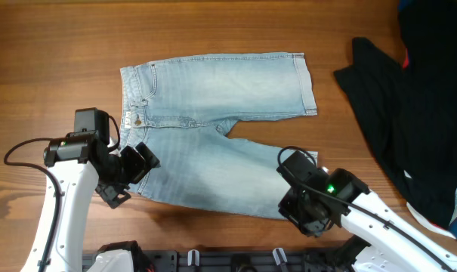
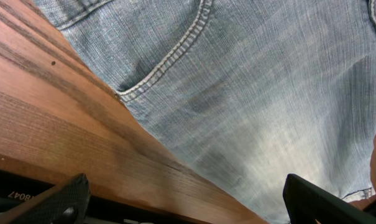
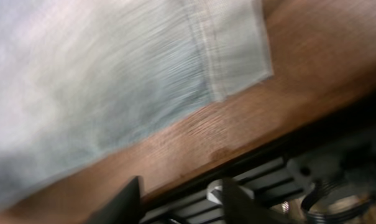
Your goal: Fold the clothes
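A pair of pale, washed light-blue denim shorts (image 1: 213, 121) lies spread flat on the brown wooden worktop (image 1: 62, 45), in the middle of the overhead frame. Its waistband is at the left with a small metal button (image 1: 138, 119). One leg runs straight to the right. The other leg angles down toward the lower right of the frame.

The left hand (image 1: 137, 168) is at the lower left of the overhead frame, at the lower corner of the waistband. It is released, its black fingers spread wide with nothing between them. In the left wrist view the two fingertips (image 2: 66, 199) show only in the bottom corners. Above them are bare worktop (image 2: 57, 118) and the denim (image 2: 250, 93) with a curved stitched pocket seam (image 2: 175, 56).

The right hand (image 1: 304, 204) is at the lower right of the overhead frame, over the hem of the lower leg. The right wrist view is blurred. Its dark fingers (image 3: 127, 202) appear parted at the bottom edge with no cloth between them, so the hand looks released. The shorts' stitched hem corner (image 3: 237, 50) lies free on the worktop (image 3: 324, 56) above them.

A large black fabric garment (image 1: 394, 98) lies heaped along the right edge of the overhead frame, apart from the shorts. A dark rack (image 1: 236, 261) runs along the bottom edge.
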Available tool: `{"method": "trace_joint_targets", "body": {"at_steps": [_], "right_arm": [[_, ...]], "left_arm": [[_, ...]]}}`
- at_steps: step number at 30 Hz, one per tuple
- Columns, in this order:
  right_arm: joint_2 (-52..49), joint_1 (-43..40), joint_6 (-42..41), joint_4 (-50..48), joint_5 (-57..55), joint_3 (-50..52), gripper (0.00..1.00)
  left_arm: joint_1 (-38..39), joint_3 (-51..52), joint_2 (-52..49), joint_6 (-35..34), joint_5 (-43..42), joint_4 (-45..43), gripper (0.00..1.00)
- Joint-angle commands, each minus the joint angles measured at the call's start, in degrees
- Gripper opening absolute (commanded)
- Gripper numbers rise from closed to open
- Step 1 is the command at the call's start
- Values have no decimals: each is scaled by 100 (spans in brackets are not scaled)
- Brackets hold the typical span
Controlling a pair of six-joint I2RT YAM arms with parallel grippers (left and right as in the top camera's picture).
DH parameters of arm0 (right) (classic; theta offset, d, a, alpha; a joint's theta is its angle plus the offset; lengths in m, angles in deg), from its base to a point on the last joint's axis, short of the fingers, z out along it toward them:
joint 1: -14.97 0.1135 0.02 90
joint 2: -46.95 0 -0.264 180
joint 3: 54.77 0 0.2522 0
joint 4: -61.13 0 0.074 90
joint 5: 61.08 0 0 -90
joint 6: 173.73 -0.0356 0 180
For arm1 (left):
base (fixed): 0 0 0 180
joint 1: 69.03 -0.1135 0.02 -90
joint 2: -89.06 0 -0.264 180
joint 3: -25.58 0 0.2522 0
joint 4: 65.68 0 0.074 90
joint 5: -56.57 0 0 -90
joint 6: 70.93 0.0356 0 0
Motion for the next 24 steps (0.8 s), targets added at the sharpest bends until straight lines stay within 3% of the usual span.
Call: {"method": "trace_joint_targets", "body": {"at_steps": [1,4,7,10,13,15,18,20,24], "right_arm": [[81,44,-1759,28,-632,-4,51],[76,44,-2249,-155,-645,210,55],[76,44,-2647,-1104,28,997,56],[76,44,-2929,-1915,313,1495,50],[76,44,-3040,-1832,105,1604,49],[76,44,-3058,-1600,-48,1604,39],[76,44,-3230,-1598,-350,1606,37],[76,44,-3233,-1613,-507,1606,27],[50,44,-3211,-1836,-828,1606,27]], "left_arm": [[20,44,72,-94,-87,-44,100],[20,44,72,-92,-87,-96,100],[20,44,72,-92,-87,-157,100],[20,44,72,-92,-90,-181,100],[20,44,72,-92,-90,-181,100],[20,44,72,-92,-90,-179,100],[20,44,72,-92,-87,-181,100],[20,44,72,-90,-87,-160,100],[20,44,72,-90,-87,-136,100]]}}
